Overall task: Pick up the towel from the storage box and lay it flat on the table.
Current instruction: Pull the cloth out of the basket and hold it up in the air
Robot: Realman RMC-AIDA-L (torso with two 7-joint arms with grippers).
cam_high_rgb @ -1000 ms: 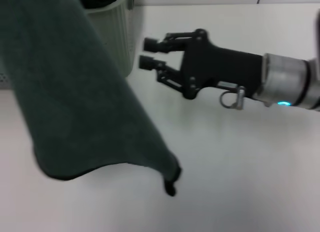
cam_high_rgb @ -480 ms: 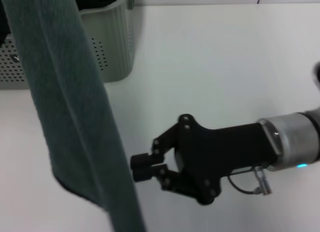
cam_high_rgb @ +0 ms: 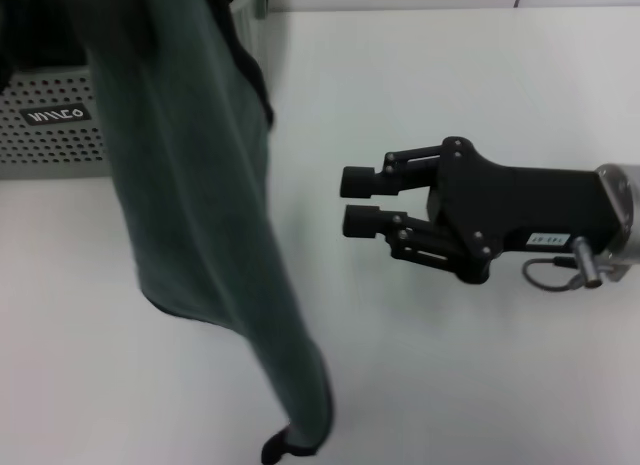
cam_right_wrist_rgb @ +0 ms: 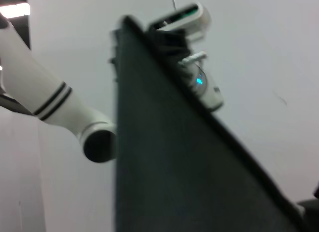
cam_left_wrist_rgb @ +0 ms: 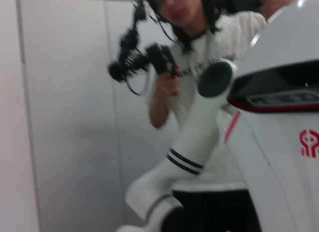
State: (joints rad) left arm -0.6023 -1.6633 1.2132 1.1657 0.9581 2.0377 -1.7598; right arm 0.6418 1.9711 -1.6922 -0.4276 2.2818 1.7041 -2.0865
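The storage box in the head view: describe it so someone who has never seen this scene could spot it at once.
On the white table, look to its far left corner, partly behind the hanging dark green towel. The storage box stands there: a pale grey-green plastic basket. Rows of small round holes and a small dark label with white lettering set it apart from the soft towel and the black right gripper.

Not much to read here. Small dark label (cam_high_rgb: pixel 57 116) on the box (cam_high_rgb: pixel 60 135) with white lettering, looks something like "imico" but too blurry to be sure. Tiny white sticker (cam_high_rgb: pixel 545 241) on the right gripper (cam_high_rgb: pixel 358 200), print too small to make out. Red logo mark (cam_left_wrist_rgb: pixel 309 143) on the white robot body (cam_left_wrist_rgb: pixel 279 142) in the left wrist view, not letters.
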